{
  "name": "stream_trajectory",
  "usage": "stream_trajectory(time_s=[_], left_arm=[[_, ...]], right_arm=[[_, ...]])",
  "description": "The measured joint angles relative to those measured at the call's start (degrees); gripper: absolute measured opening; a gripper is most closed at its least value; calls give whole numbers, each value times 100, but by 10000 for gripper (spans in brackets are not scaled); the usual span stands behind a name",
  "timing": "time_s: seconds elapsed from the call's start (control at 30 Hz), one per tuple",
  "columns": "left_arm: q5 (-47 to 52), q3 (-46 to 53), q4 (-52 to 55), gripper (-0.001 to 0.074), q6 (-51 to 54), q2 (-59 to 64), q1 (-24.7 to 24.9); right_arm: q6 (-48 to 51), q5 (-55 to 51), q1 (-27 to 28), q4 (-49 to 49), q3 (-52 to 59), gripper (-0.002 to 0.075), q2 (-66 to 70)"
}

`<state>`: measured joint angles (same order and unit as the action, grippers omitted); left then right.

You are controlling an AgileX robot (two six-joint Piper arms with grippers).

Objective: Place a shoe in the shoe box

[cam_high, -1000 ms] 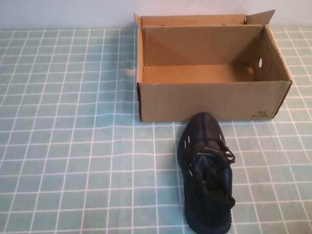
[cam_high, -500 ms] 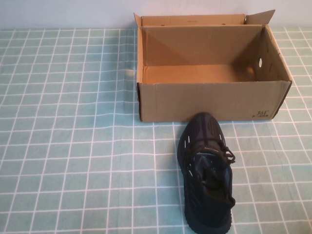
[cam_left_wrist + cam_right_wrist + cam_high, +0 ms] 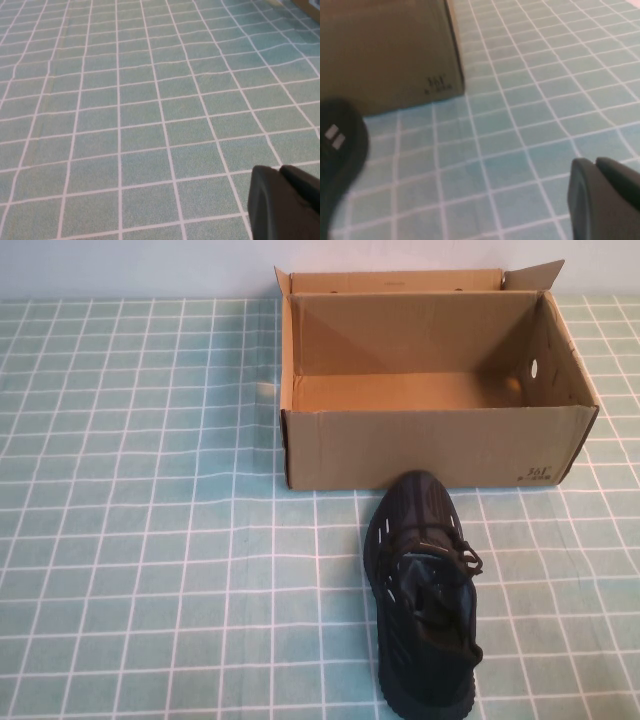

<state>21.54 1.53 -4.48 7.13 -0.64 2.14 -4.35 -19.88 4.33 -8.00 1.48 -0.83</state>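
The black knit shoe (image 3: 424,595) lies on the checked cloth, its toe against the front wall of the shoe box (image 3: 430,446) and its heel toward me. The brown cardboard box stands open and empty at the back, round holes in its right end wall. In the right wrist view the shoe's toe end with its white marks (image 3: 337,150) and the box corner with black print (image 3: 420,55) show. My right gripper (image 3: 596,167) is shut, hovering over bare cloth to the right of the shoe. My left gripper (image 3: 277,172) is shut over bare cloth, away from both.
A green cloth with a white grid (image 3: 140,540) covers the whole table. A pale wall runs behind the box. Neither arm shows in the high view.
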Motion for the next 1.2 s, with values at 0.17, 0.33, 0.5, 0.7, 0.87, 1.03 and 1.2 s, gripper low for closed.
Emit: stream_trajectory(time_s=[0.17, 0.33, 0.5, 0.7, 0.87, 1.03, 1.2], left_arm=[[0, 0, 0, -3, 0, 0, 0], [0, 0, 0, -3, 0, 0, 0], [0, 0, 0, -3, 0, 0, 0], [0, 0, 0, -3, 0, 0, 0], [0, 0, 0, -3, 0, 0, 0], [0, 0, 0, -3, 0, 0, 0], [0, 0, 0, -3, 0, 0, 0]], right_arm=[[-256, 677, 0, -1718, 0, -10, 0], [-278, 1397, 0, -2399, 0, -10, 0], [-303, 1301, 0, -2736, 0, -10, 0], [-152, -582, 0, -2495, -884, -10, 410], [220, -2275, 0, -1889, -2090, -10, 1807], [1168, -3500, 0, -1432, -3253, -10, 3372], [1940, -3896, -113, -1416, -4149, -8, 4822]])
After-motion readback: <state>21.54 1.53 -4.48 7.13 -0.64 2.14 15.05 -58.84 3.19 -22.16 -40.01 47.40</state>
